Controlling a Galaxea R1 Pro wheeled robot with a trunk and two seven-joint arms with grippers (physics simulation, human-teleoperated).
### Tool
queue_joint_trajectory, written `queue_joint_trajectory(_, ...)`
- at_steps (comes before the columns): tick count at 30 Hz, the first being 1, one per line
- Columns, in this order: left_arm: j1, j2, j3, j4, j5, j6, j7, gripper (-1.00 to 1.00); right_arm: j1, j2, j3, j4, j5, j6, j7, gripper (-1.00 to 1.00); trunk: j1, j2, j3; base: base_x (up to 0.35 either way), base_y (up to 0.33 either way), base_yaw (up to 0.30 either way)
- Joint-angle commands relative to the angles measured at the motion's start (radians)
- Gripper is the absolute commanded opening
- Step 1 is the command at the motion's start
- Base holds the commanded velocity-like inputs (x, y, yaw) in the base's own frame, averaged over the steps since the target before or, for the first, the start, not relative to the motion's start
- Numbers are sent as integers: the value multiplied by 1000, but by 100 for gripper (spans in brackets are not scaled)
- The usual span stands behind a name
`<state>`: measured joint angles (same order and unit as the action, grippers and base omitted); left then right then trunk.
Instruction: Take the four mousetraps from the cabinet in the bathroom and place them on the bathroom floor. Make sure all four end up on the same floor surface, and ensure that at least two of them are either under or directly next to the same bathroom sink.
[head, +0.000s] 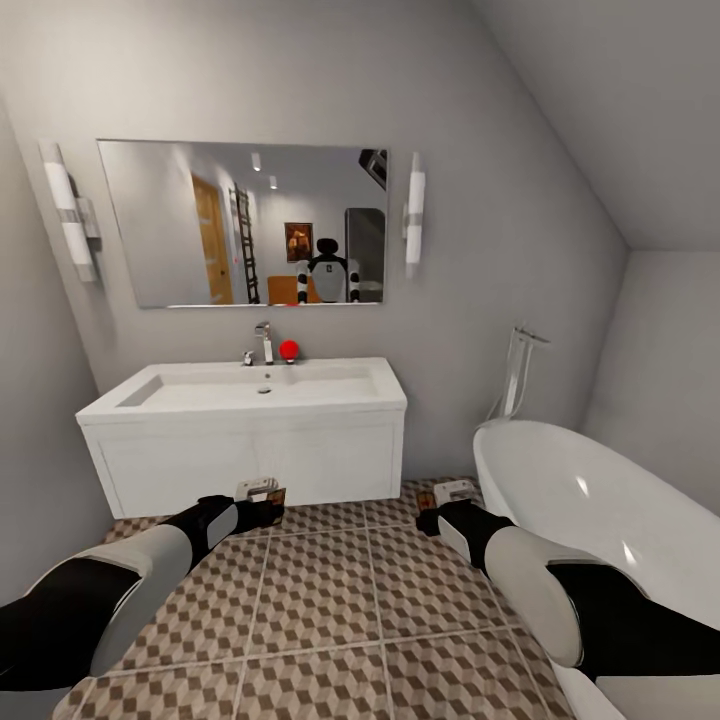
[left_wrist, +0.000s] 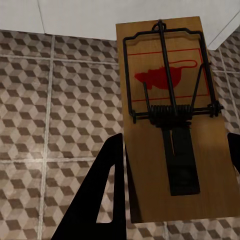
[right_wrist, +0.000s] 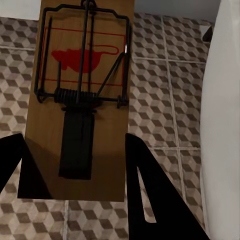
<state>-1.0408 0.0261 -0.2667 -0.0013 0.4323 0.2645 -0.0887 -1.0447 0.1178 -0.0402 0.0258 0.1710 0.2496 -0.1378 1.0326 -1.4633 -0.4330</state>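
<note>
Left gripper (left_wrist: 172, 165) fingers clamp one mousetrap (left_wrist: 170, 115); right gripper (right_wrist: 75, 170) fingers clamp another trap (right_wrist: 82, 95), both above the floor (head: 330, 610) before the sink (head: 250, 400).

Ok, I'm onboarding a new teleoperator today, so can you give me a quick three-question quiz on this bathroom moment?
1. True or false: each gripper carries a flat wooden mousetrap.
2. What stands beside the right arm? A) white bathtub B) toilet C) ladder
3. Which floor pattern lies below?

Key:
1. True: left gripper holds the left mousetrap, right gripper the right mousetrap.
2. A, white bathtub.
3. Brown, beige and white cube-pattern tiled floor.
</note>
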Motion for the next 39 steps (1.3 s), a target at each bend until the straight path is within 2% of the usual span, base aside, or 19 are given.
queue_joint_trajectory(1,-1,0,-9,0,8,4,-2,-100,-1,0,-4,2,6,2,-2,-100,0,-1,-1,16,0,2)
queue_joint_trajectory(39,-1,-12,-10,-2,5,1,-3,-100,-1,0,-4,2,7,3,3,-100,4,-8,-4,1,0,0)
